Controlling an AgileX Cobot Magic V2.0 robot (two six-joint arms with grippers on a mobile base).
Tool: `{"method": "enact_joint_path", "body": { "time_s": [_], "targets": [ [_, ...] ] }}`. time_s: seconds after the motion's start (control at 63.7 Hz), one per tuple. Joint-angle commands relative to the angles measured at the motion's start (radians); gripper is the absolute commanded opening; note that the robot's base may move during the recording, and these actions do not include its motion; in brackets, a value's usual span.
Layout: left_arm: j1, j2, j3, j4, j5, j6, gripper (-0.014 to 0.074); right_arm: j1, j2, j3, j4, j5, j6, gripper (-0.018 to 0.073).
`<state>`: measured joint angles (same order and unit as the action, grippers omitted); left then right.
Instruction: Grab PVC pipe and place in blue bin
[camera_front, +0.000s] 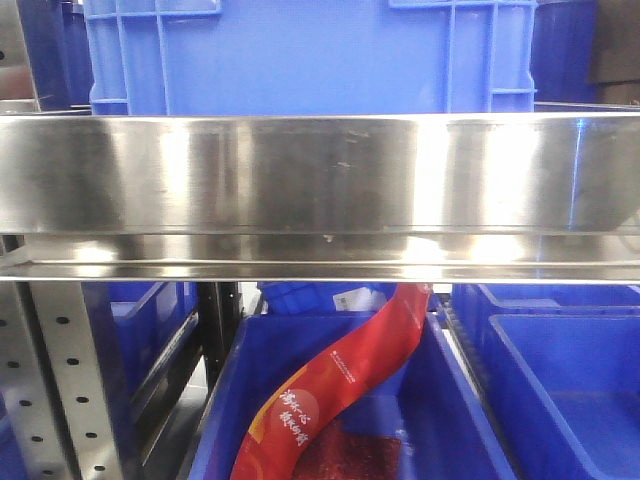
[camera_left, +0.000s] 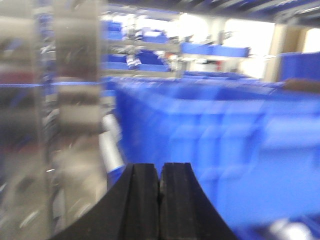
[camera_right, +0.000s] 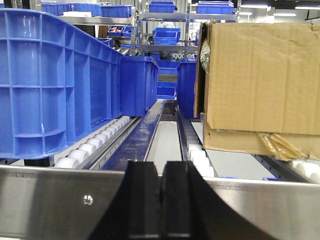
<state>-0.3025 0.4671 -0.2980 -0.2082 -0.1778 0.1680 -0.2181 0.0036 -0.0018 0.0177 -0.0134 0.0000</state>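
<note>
The white PVC pipe is not in view in any frame. My left gripper (camera_left: 160, 175) is shut and empty, its black fingers pressed together in front of a blurred blue bin (camera_left: 225, 145). My right gripper (camera_right: 161, 172) is shut and empty, just in front of a steel shelf rail (camera_right: 60, 200). A large blue bin (camera_right: 55, 85) stands on the rollers at the left of the right wrist view. In the front view a blue bin (camera_front: 320, 55) sits on top of the steel shelf beam (camera_front: 320, 175). No gripper shows in the front view.
A cardboard box (camera_right: 260, 85) sits on the right roller lane. Below the beam, a blue bin (camera_front: 440, 400) holds a red packet (camera_front: 340, 385); more blue bins (camera_front: 560, 380) stand to the right. A perforated steel upright (camera_front: 50, 380) is at the left.
</note>
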Motion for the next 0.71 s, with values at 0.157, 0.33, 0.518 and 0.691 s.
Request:
{"method": "enact_joint_path", "body": {
  "time_s": [0.157,0.33,0.518,0.691],
  "targets": [
    [0.187,-0.212,0.127,0.137,0.123,-0.116,-0.0111,-0.007,-0.004,0.002,-0.009,-0.025,0.0,-0.0168],
    [0.25,-0.373,0.244,0.148,0.139,-0.157,-0.0111,-0.007,-0.004,0.002,-0.009,-0.025,0.0,-0.0168],
    [0.248,-0.467,0.298,0.244,0.205,-0.264,-0.0111,-0.007,-0.004,0.002,-0.009,-0.025,0.0,-0.0168],
    [0.245,-0.467,0.298,0.241,0.214,-0.266,-0.0111,-0.007,-0.004,0.002,-0.009,-0.025,0.0,-0.0168]
  ]
}}
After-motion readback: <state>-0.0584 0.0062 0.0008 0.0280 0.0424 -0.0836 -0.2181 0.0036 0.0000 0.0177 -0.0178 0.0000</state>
